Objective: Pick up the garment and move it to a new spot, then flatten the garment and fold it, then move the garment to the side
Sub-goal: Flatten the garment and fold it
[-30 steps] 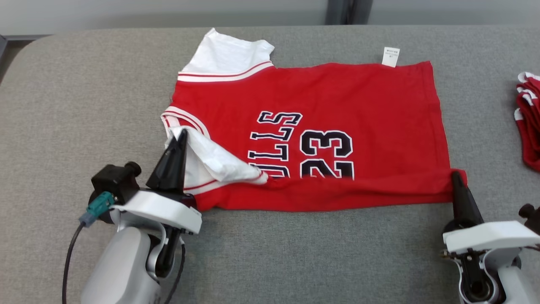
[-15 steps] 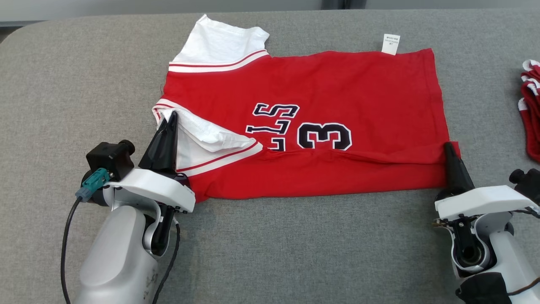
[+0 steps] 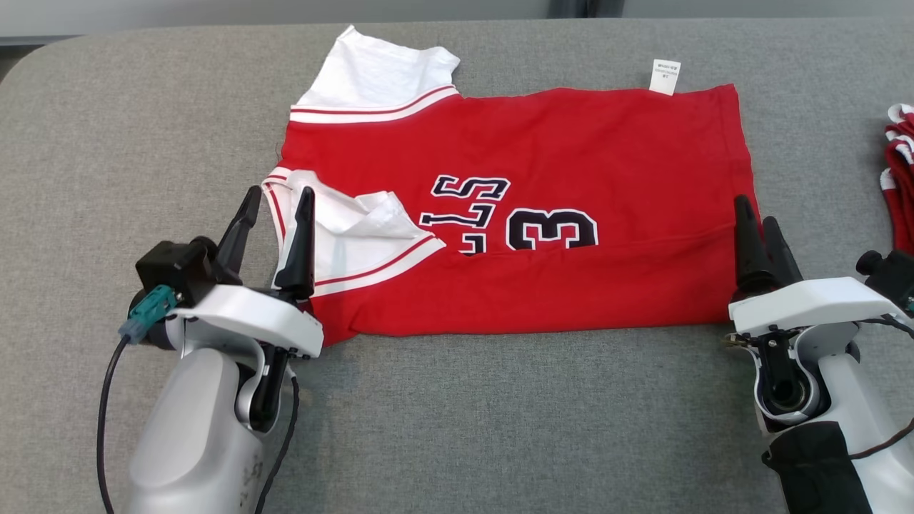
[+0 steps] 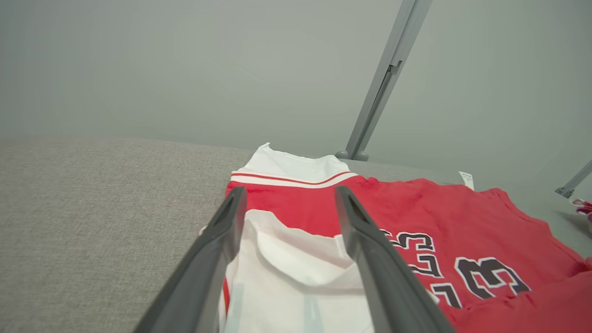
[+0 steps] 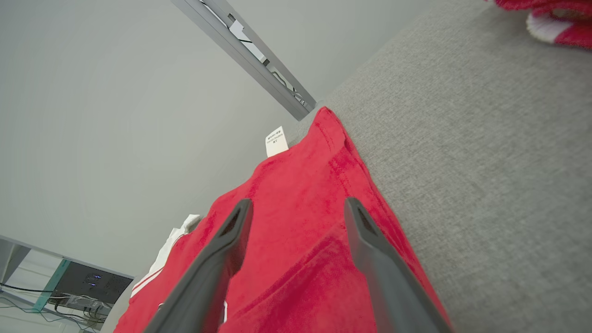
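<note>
The left claw [image 3: 280,191] stands wide open, its two dark fingers well apart and gripping nothing; the left wrist view shows the garment's near white sleeve [image 4: 296,259] lying slack in the gap between them, though whether a finger touches the cloth cannot be told. The right claw [image 3: 755,209] is also spread wide and empty, its fingers poised over the red hem at the garment's right end, and the right wrist view shows red cloth under both fingers. The garment [image 3: 571,157], a red jersey with black-and-white print, lies flat between the two claws, running from 1 to 3 o'clock of the left claw and from 9 to 11 o'clock of the right one. Its near long edge is folded over toward 12 o'clock, covering the lower part of the print. The far white sleeve [image 3: 371,71] sticks out at 12 o'clock of the left claw, and a small white label [image 3: 665,76] pokes past the far edge. All of this rests on a bench [image 3: 500,428] covered in grey woven fabric. At the 3 o'clock edge of the head view a second red-and-white cloth [image 3: 900,178] lies bunched, well apart from the jersey. Behind the bench rises a plain pale grey wall [image 4: 185,69] with a slanted metal post [image 4: 384,78].
</note>
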Robot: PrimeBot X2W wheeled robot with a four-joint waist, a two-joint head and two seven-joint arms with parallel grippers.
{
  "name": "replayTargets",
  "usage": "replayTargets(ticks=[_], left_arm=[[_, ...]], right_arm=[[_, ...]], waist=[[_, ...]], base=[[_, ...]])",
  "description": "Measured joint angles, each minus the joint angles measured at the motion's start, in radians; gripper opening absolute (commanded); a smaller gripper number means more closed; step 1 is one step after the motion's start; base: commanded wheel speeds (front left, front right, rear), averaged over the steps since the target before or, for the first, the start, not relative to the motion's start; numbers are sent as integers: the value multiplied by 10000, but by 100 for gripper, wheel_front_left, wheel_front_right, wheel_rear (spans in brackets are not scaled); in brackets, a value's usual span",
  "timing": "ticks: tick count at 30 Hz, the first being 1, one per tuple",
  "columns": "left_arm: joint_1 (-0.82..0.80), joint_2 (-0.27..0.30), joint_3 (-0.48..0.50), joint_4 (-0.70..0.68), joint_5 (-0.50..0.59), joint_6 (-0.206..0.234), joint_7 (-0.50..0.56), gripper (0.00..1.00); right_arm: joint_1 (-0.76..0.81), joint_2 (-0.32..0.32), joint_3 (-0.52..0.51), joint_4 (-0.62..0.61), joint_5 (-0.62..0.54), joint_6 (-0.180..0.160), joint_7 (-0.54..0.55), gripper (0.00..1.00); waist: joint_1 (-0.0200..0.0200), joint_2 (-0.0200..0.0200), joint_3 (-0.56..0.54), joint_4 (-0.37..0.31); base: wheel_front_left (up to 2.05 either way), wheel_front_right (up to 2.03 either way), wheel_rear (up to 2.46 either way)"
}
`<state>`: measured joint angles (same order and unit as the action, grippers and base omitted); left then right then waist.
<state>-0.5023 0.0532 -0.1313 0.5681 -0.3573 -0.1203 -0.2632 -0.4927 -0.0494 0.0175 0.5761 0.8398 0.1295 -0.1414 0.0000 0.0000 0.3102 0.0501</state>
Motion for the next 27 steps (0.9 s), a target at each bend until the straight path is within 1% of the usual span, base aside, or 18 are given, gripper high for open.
replayTargets(ticks=[3,6,9,14,19,23,27], left_arm=[[281,-8,128,-249,0,-17,-2,100],[650,-13,205,-460,4,-19,-8,100],[1110,-10,265,-606,42,-29,-10,100],[1787,104,341,-635,-15,-17,115,100],[2390,253,460,-848,-234,161,888,100],[2776,282,510,-984,-523,301,1847,100],[2993,291,495,-1072,-796,397,2679,100]], right_arm=[[3,-13,-4,-84,-537,0,-305,100],[145,-169,-25,-316,-1269,0,-617,100],[553,-274,-180,-614,-2159,0,-855,100],[1339,-222,-579,-1319,-3402,0,-989,100],[2089,-77,-842,-2038,-4172,2,-1020,100],[2513,-31,-961,-2483,-4380,2,-838,100],[2755,-8,-943,-2767,-4345,2,-683,100]], waist=[[0,0,-78,21],[0,0,-198,32],[0,0,-360,45],[0,0,-684,78],[0,0,-977,124],[0,0,-1137,139],[0,0,-1212,82]], base=[[0,0,0],[0,0,0],[0,0,0],[0,0,0],[0,0,0],[0,0,0],[0,0,0]])
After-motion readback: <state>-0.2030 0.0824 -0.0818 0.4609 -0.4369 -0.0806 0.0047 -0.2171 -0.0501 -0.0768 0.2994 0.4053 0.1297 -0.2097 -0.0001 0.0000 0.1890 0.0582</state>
